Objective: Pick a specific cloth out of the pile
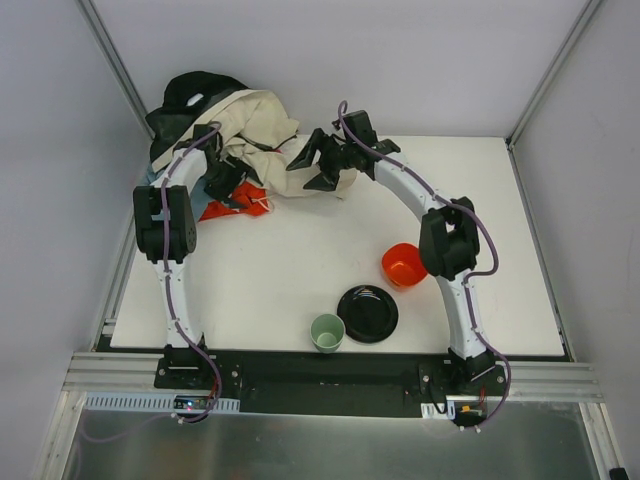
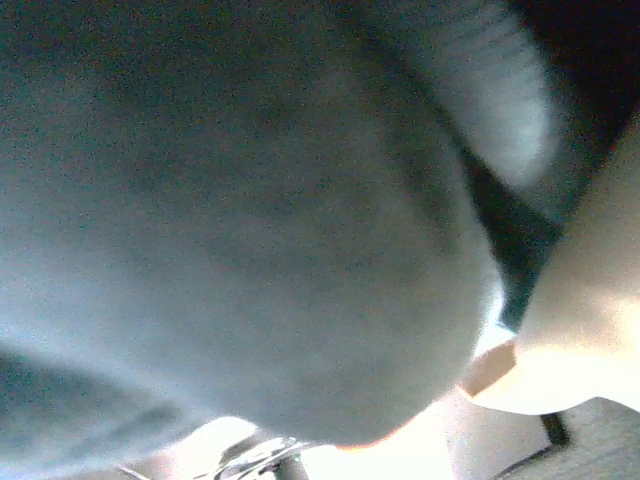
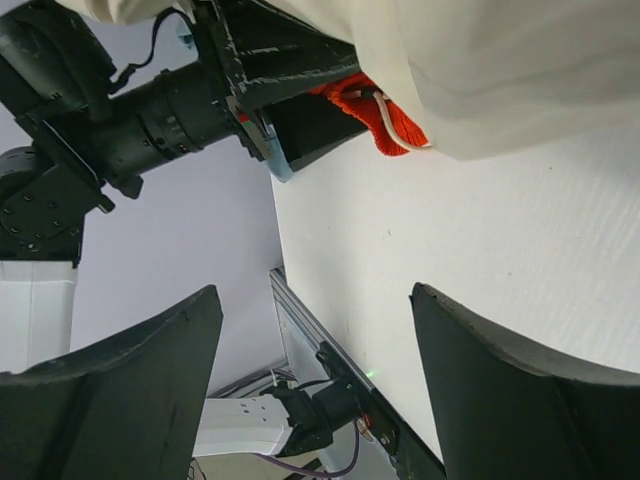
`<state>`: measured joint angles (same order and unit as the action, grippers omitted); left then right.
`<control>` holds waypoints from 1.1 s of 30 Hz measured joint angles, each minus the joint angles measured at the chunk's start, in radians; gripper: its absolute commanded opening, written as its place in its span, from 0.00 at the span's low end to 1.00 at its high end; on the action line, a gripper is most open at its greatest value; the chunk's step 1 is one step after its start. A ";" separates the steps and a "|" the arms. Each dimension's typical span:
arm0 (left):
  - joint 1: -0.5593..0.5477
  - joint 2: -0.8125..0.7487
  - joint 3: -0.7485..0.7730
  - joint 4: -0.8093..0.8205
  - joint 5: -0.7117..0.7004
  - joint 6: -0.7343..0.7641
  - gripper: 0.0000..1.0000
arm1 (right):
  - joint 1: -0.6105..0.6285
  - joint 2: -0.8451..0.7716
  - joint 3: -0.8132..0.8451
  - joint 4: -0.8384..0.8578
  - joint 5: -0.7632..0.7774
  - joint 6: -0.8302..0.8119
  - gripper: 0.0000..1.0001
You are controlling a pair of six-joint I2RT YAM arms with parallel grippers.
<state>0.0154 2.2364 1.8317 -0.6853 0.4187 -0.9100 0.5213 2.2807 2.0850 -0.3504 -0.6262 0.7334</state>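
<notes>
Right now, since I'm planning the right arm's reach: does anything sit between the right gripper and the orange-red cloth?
Yes. The beige cloth drapes over the orange-red cloth, leaving only an edge showing, and the left gripper sits right at that edge. The right gripper is open and empty.

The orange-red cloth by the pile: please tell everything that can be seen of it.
The orange-red cloth is bright, with a thin white cord, and looks knitted. It lies crumpled on the white table at the near-left edge of the pile. Only part of it shows: beige fabric covers its far side, and the left gripper sits over it. It is open and does not grip the cloth.
</notes>
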 measured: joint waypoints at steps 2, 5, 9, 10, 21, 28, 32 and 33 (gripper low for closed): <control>0.000 -0.002 0.004 0.001 0.018 0.005 0.84 | 0.001 0.000 0.006 -0.026 0.000 -0.018 0.79; 0.011 -0.020 -0.004 0.002 0.051 0.018 0.84 | 0.018 0.000 0.036 -0.068 -0.003 -0.036 0.79; 0.045 -0.103 -0.080 0.018 0.101 0.055 0.85 | 0.080 0.023 0.111 -0.081 -0.012 -0.039 0.76; 0.060 -0.135 -0.104 0.018 0.114 0.065 0.85 | 0.100 0.038 0.135 -0.080 -0.014 -0.038 0.75; 0.210 -0.340 -0.171 0.031 0.220 0.146 0.86 | 0.211 0.319 0.282 -0.051 0.000 0.054 0.70; 0.199 -0.358 -0.182 0.016 0.244 0.175 0.86 | 0.214 0.360 0.273 0.019 0.061 0.141 0.69; 0.200 -0.358 -0.183 0.006 0.256 0.191 0.86 | 0.225 0.389 0.281 0.078 0.096 0.217 0.69; 0.200 -0.358 -0.183 0.006 0.257 0.193 0.86 | 0.228 0.404 0.289 0.088 0.106 0.234 0.69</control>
<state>0.2157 1.8782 1.6485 -0.6796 0.6758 -0.7166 0.7490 2.6850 2.3737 -0.2626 -0.5201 0.9676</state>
